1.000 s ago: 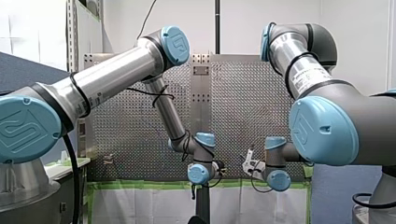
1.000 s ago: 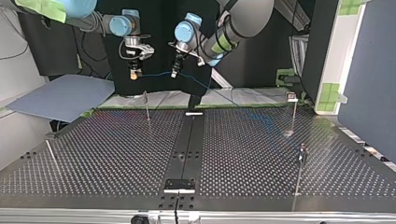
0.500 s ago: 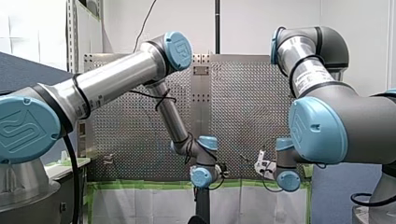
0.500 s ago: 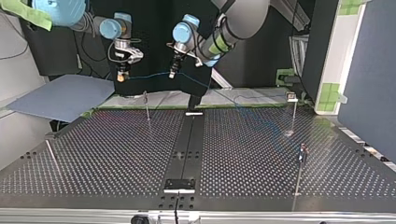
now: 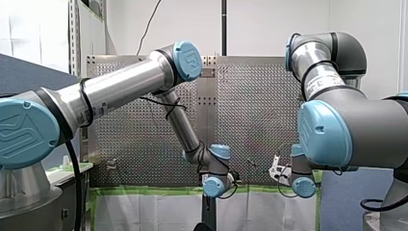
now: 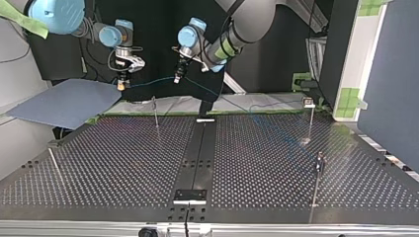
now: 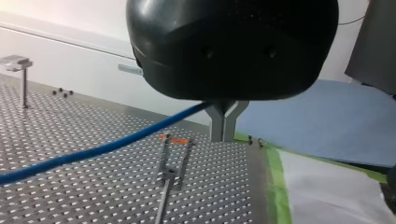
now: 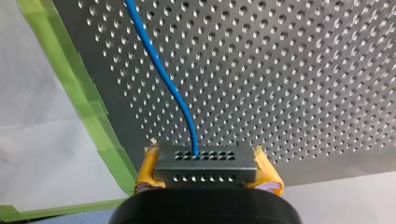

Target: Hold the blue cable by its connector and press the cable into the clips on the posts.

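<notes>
In the front view my left arm [image 5: 120, 89] and my right arm [image 5: 337, 134] both reach low toward the near edge of the perforated table [image 5: 255, 106], and the fingers are too small to read there. In the top view the blue cable [image 6: 148, 81] spans the air between the 2 grippers, my right gripper [image 6: 121, 86] and my left gripper [image 6: 176, 79]. It hangs above and apart from the nearest post [image 6: 155, 112], then trails over the table toward another post [image 6: 311, 118]. In the left wrist view the metal fingers [image 7: 223, 122] are pinched narrow on the cable, and a forked clip [image 7: 173, 140] stands under it, not touching. In the right wrist view the yellow pads [image 8: 148, 169] clamp the black connector [image 8: 205, 161]. I judge 2 risks. The span may come down beside the fork and bend the thin post, or tension may drag the cable through my left grip.
</notes>
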